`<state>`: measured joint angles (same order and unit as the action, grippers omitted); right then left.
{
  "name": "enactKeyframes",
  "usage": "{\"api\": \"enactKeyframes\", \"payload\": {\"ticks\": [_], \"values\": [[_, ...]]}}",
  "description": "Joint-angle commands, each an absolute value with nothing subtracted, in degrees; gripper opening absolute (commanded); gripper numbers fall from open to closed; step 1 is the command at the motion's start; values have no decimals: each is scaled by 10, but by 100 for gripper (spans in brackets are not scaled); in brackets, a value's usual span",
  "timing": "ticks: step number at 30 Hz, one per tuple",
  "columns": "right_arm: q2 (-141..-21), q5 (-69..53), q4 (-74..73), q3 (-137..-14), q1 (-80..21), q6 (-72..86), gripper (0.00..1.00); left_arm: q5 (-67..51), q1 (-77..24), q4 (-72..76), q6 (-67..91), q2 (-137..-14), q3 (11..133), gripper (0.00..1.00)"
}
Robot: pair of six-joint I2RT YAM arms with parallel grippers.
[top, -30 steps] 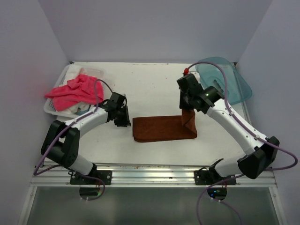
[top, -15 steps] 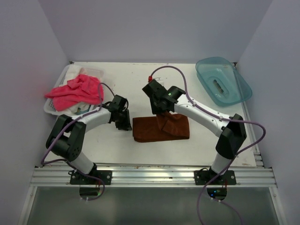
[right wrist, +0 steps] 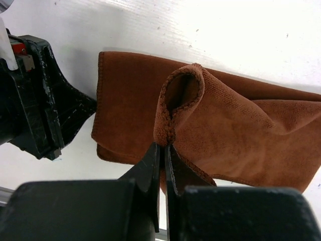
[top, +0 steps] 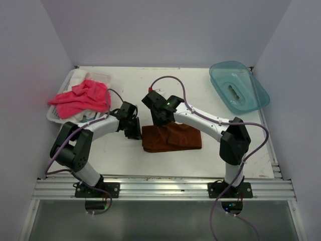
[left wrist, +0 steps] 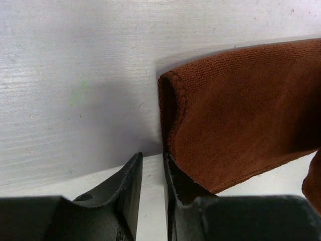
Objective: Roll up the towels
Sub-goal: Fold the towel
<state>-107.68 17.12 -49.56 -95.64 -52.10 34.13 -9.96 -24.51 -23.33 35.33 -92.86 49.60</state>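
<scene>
The rust-brown towel lies on the table, its right end folded over to the left. My right gripper is shut on that carried edge, which bunches into a loop above the fingertips of the right gripper; the rest of the rust-brown towel spreads beneath. My left gripper sits low at the towel's left edge. In the left wrist view the left gripper shows a narrow gap with bare table in it, its right finger against the rust-brown towel. The pink-red towel is heaped on a basket at the left.
A white basket under the pink-red towel stands by the left wall. A teal tray sits at the back right. The left gripper's black body stands close to the right gripper, just left of the towel.
The right gripper has swept from the towel's right end far to the left with the edge in it, folding the towel over itself. The left gripper has barely moved.
</scene>
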Motion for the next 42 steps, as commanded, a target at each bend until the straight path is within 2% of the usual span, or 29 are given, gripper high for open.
{"api": "enactKeyframes", "payload": {"ticks": [1, 30, 32, 34, 37, 40, 42], "values": [[-1086, 162, -474, -989, -527, 356, 0, -103, -246, -215, 343, -940, 490, 26], [-1215, 101, -436, -1037, -547, 361, 0, -94, -246, -220, 350, -942, 484, 25], [-1220, 78, -438, -1044, -547, 359, 9, -92, -246, -221, 351, -941, 484, 25], [-1219, 58, -441, -1057, -547, 352, 22, -84, -246, -228, 351, -940, 483, 25], [-1195, 42, -450, -1059, -547, 343, 35, -72, -246, -237, 352, -928, 480, 25], [-1148, 51, -447, -1039, -544, 335, 42, -59, -245, -252, 353, -912, 485, 25], [-1120, 74, -450, -1013, -541, 332, 43, -55, -243, -268, 351, -900, 494, 25]]}}
